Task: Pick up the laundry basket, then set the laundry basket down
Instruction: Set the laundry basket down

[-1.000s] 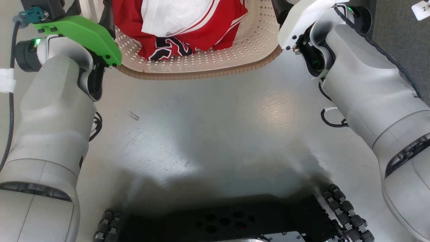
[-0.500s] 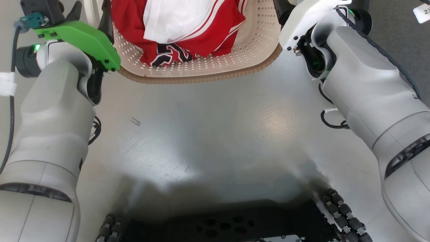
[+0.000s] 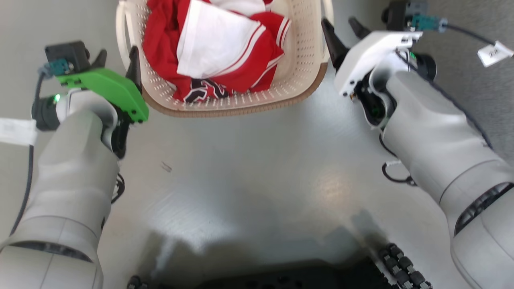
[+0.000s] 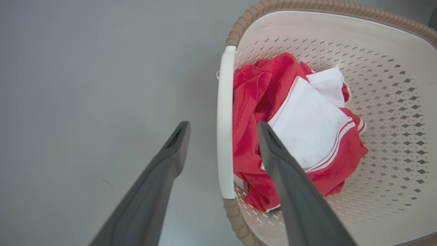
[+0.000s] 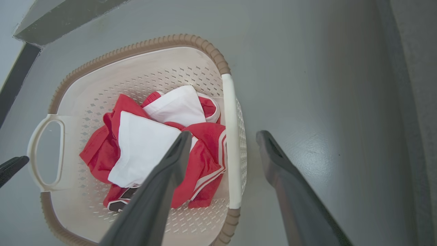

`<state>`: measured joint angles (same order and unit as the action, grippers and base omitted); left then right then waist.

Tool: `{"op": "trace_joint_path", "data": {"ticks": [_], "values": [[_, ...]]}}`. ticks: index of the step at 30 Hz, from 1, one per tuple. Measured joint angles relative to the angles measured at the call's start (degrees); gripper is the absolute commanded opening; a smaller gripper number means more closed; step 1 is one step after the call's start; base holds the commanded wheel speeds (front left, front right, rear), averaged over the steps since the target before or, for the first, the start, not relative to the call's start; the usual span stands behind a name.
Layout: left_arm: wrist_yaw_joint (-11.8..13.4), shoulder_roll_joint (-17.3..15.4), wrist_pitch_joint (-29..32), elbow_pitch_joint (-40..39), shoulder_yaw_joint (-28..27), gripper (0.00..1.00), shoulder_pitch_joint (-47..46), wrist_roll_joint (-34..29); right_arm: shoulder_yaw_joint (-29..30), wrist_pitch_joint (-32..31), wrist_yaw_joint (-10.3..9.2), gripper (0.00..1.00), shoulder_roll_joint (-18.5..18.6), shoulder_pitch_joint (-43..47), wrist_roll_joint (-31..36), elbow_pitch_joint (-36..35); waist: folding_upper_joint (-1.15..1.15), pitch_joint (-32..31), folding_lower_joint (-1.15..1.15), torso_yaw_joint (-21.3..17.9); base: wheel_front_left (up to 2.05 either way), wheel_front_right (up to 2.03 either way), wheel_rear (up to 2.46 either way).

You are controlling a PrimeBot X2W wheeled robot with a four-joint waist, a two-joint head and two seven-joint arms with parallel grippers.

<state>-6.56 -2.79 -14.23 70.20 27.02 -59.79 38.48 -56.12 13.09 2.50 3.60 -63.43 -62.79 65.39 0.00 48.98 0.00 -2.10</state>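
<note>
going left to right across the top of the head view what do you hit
left tool → laundry basket, red and white clothes inside it → right tool → white tag

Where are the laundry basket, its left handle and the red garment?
laundry basket (image 3: 301, 56): head view, perforated right wall.
left handle (image 4: 225, 119): left wrist view, middle of the white bar.
red garment (image 5: 205, 160): right wrist view, red cloth beside the handle.

Three downward views, one laundry basket (image 3: 305, 68)
</note>
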Motion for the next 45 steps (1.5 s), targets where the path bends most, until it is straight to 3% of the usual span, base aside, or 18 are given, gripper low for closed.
{"op": "trace_joint_path", "data": {"ticks": [29,45], "values": [[-0.56,0.59,0.48,1.64,0.69,1.00,13.99,2.68,-2.13,-1.14,2.12,1.00,-0.12,13.16,-1.74,3.24,0.00,-22.99,0.00,-0.31,0.00,0.00,0.00],[-0.56,0.55,0.00,-3.04,-0.64,1.00,20.99,2.79,-2.15,0.57,3.03,1.00,-0.08,19.60,-1.71,3.52,0.00,-35.44,0.00,-0.08,0.00,0.00,0.00]]}}
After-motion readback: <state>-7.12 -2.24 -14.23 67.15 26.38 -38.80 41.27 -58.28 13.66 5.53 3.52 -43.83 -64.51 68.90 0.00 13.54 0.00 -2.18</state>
